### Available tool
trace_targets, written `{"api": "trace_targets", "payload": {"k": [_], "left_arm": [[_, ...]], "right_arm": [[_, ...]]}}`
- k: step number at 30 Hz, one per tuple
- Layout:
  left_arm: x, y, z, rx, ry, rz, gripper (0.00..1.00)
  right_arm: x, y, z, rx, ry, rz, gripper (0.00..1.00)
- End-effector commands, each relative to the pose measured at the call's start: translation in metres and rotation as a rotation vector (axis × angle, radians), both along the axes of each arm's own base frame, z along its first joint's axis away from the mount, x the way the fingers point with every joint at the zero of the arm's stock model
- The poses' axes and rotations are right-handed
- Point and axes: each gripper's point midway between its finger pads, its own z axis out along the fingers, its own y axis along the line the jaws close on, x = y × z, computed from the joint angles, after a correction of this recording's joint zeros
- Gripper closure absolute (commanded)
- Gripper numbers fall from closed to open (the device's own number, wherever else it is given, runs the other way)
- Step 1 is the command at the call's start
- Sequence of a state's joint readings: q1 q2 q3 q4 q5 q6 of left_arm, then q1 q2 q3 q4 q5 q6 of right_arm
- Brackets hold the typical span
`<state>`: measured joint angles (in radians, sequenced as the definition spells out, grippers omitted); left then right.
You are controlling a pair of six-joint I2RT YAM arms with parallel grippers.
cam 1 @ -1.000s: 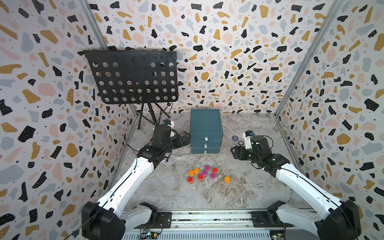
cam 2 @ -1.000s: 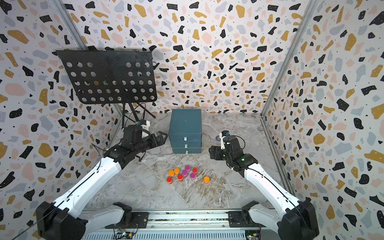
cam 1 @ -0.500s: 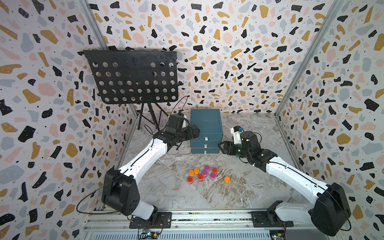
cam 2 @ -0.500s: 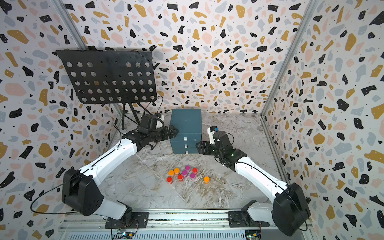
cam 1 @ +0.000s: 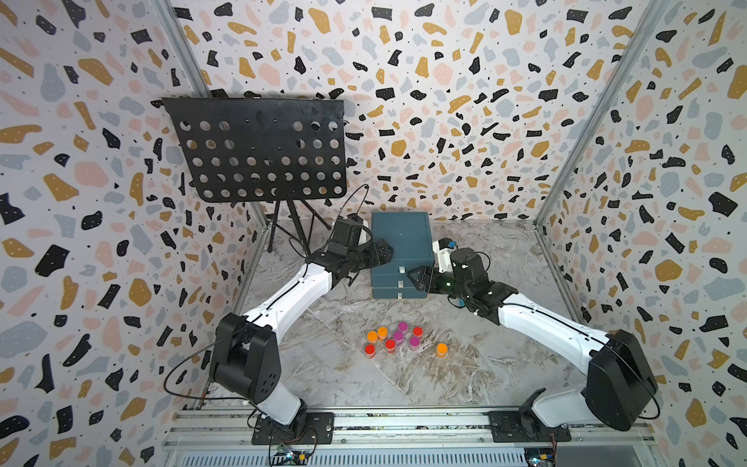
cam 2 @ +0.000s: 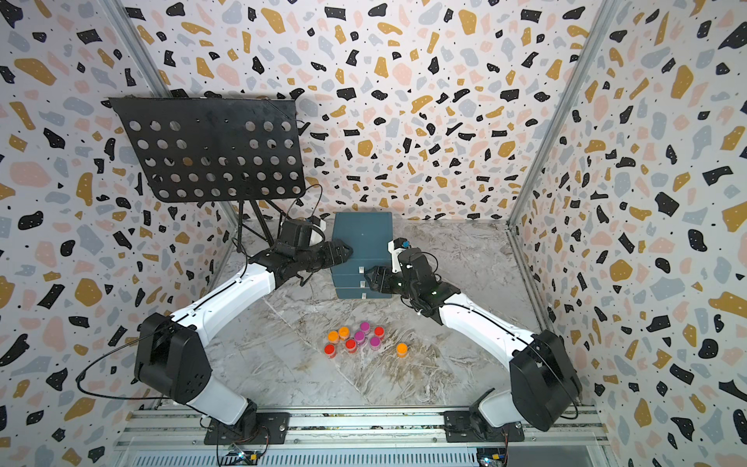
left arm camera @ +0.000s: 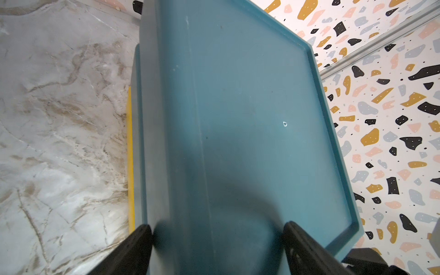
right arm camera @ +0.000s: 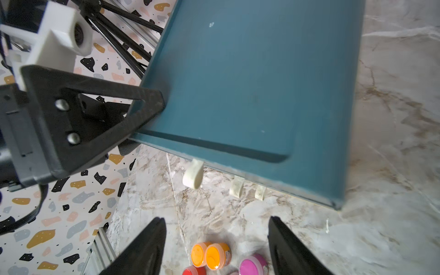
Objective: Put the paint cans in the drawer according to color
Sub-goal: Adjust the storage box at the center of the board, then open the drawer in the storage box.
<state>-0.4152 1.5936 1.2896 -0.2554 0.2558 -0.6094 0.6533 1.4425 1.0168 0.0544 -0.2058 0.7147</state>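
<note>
The drawer is a dark teal chest at the back of the floor, and its three fronts sit flush. Its small white pulls line up down the front. Several paint cans with orange, red and magenta lids cluster on the marble floor in front of it; one orange can stands a little apart. My left gripper is open at the chest's top left edge, one finger beside the side wall, the other over the top. My right gripper is open and empty, just short of the top pull.
A black perforated music stand on a tripod stands at the back left, close behind my left arm. Patterned walls enclose three sides. A metal rail runs along the front edge.
Both arms have swung inward to the chest. The left gripper has come onto its top left edge and the right gripper has moved in front of the top drawer. The cans have not moved.
</note>
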Motion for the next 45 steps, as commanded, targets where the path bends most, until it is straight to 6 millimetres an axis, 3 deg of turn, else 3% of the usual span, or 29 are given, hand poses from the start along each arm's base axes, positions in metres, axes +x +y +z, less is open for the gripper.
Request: {"api": "trace_targets", "payload": {"k": [1,8,15,30,36,45], "left_arm": [[0.008,-0.01,0.004,-0.028,-0.015,-0.022,0.13],[0.01,-0.013,0.005,-0.042,-0.018,-0.025,0.14],[0.017,-0.019,0.008,-0.063,-0.017,-0.029,0.13],[0.026,-0.029,0.004,-0.061,0.017,-0.06,0.12],[0.032,-0.033,0.005,-0.077,0.03,-0.055,0.12],[0.037,-0.035,0.004,-0.097,0.038,-0.04,0.12]], "right_arm": [[0.014,0.011,0.023,0.056,-0.029,-0.023,0.29],[0.03,0.019,0.012,0.006,-0.007,-0.044,0.32],[0.04,0.021,0.001,-0.106,0.007,-0.032,0.56],[0.068,-0.001,0.007,-0.231,0.0,-0.05,1.0],[0.062,-0.012,0.01,-0.269,-0.009,-0.04,1.0],[0.033,-0.03,-0.002,-0.28,0.015,-0.032,1.0]]}}
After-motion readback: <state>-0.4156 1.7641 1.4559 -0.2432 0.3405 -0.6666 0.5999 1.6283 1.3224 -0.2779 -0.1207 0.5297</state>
